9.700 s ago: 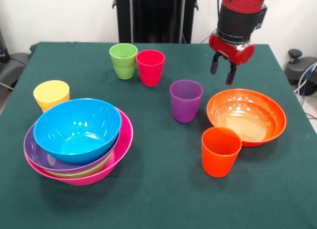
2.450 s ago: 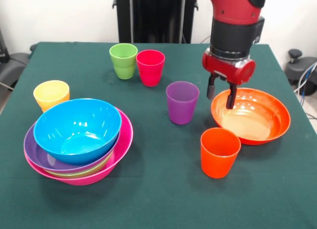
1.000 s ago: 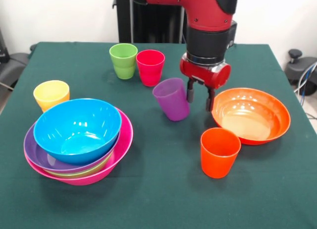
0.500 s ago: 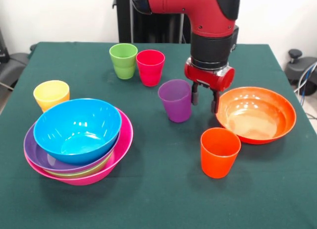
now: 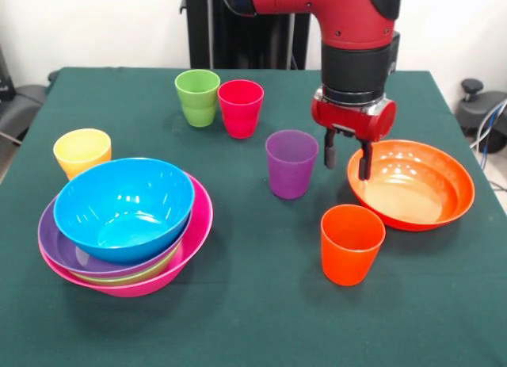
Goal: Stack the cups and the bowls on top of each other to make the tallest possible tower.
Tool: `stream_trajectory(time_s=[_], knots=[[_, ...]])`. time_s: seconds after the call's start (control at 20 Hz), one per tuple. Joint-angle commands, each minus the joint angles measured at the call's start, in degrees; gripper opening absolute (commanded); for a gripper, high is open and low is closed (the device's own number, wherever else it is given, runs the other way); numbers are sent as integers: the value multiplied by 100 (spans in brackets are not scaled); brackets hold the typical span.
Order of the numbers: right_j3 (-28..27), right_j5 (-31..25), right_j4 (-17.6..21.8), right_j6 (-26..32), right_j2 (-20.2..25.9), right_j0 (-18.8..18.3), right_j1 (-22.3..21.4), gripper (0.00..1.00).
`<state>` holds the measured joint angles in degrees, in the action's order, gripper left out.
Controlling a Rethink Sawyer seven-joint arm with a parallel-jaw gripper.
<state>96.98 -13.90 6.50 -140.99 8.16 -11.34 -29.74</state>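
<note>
Bowls are seen partly gathered on the green-covered table (image 5: 261, 319): a glossy blue plastic bowl (image 5: 123, 204) sits nested in a stack with a purple bowl beneath it, a green bowl (image 5: 131, 273) barely showing under that, and the wide pink bowl (image 5: 194, 236) as base. This low pile is all that exists of the tower so far. One wide orange plastic bowl (image 5: 416, 185) is left apart at the other side of the table, resting on the cloth.

None of the five tapered plastic cups has been stacked. The yellow cup (image 5: 81, 151) stands just behind the pile, the green cup (image 5: 197, 97) and red cup (image 5: 240, 108) stand side by side toward the far edge, the purple cup (image 5: 291, 162) stands upright near the middle, and the orange cup (image 5: 352, 243) stands in front of the orange bowl.

The red and black arm's gripper (image 5: 345, 162) is held over the left rim of the orange bowl, its fingers spread and grasping nothing; one finger appears to hang inside the rim and one outside. The orange bowl's transfer and all five cups are judged to remain.
</note>
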Motion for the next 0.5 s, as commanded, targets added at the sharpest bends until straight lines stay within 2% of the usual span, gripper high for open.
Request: stream_trajectory(time_s=[0.05, 0.35, 0.5], knots=[[168, -752, 354, 610, 626, -118, -88, 100], [512, -1023, 305, 594, 618, -162, -654, 100], [326, -1045, 342, 647, 625, -187, -493, 100]])
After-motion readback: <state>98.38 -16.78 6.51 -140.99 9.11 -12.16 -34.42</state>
